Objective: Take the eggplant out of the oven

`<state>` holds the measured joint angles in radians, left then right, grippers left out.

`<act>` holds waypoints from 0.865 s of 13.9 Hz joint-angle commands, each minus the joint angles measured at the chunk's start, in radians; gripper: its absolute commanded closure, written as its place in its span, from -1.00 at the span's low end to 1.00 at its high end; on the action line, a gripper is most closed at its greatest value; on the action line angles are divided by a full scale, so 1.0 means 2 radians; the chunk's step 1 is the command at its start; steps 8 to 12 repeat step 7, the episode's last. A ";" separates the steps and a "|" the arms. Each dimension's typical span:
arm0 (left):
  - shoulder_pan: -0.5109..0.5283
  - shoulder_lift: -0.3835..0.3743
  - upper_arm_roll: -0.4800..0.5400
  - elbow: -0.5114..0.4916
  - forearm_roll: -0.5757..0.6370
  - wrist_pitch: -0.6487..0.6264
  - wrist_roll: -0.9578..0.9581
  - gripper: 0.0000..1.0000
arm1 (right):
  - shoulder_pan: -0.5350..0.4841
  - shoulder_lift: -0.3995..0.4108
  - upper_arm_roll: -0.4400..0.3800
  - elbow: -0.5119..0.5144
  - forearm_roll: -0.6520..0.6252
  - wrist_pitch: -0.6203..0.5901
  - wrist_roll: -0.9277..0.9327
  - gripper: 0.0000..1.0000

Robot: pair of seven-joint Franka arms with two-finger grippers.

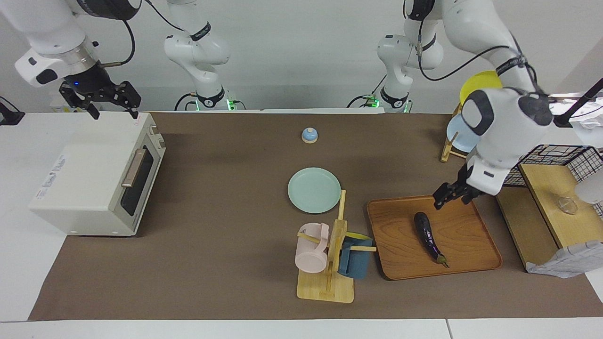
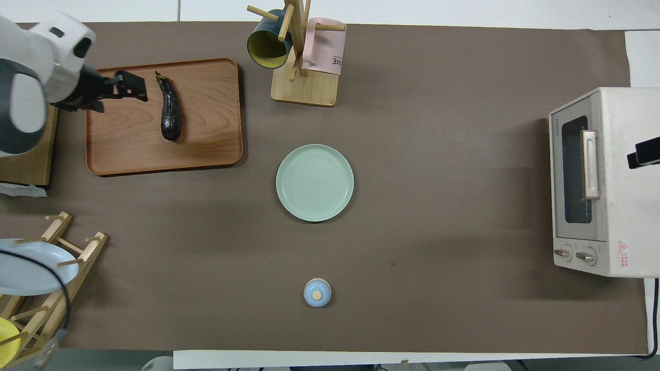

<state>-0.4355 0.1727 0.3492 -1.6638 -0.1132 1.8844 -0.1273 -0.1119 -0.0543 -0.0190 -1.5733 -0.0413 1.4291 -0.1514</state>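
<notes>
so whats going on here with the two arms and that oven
The slender dark purple eggplant lies free on the brown wooden tray, out of the boxy off-white toaster oven, whose dark glass door is shut. The left gripper hangs open over the tray, just clear of the eggplant. The right gripper hangs open above the oven's top, touching nothing. From how things lie, the job looks done.
</notes>
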 commanded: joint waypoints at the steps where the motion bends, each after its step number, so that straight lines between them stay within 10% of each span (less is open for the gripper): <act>1: -0.004 -0.083 -0.002 0.010 0.067 -0.113 0.010 -1.00 | 0.023 -0.009 -0.028 -0.007 0.011 -0.011 -0.012 -1.00; 4: -0.001 -0.090 0.000 0.084 0.078 -0.227 0.075 -1.00 | 0.042 -0.008 -0.047 -0.006 0.011 -0.012 -0.013 -1.00; 12: 0.000 -0.091 0.002 0.095 0.076 -0.241 0.081 -1.00 | 0.048 -0.009 -0.054 -0.008 0.011 -0.011 -0.012 -1.00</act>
